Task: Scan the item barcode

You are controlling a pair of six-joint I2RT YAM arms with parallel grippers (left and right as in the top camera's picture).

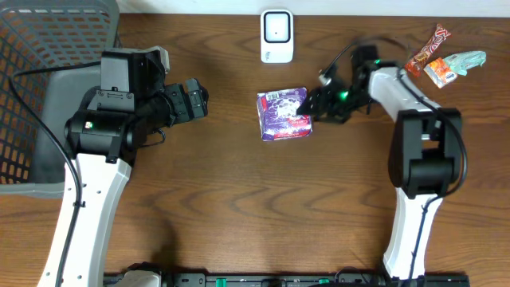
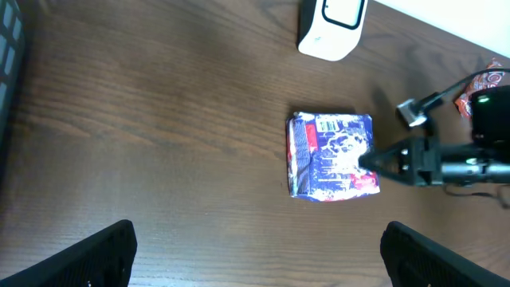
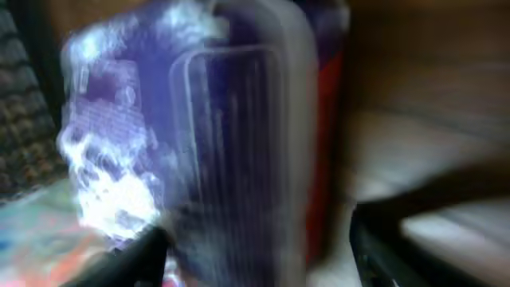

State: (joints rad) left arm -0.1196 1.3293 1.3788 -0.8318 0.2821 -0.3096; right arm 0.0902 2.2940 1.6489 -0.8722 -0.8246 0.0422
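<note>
The purple packet (image 1: 283,115) lies flat on the tabletop (image 1: 239,199), with the white scanner (image 1: 276,36) near, straight beyond it. The right tool (image 1: 312,104) straddles the packet's right edge; whether it pinches yet I cannot tell. The left tool (image 1: 198,100), spread wide, hangs well apart to the packet's left.

The surface (image 1: 239,199) under me is dark wood grain with a smooth, faintly shiny finish, the packet (image 1: 283,115) wears glossy, crinkled purple film, the scanner (image 1: 276,36) is smooth white plastic, the basket (image 1: 32,48) is grey plastic mesh, and my right claw (image 1: 309,106) looks matt black.
</note>
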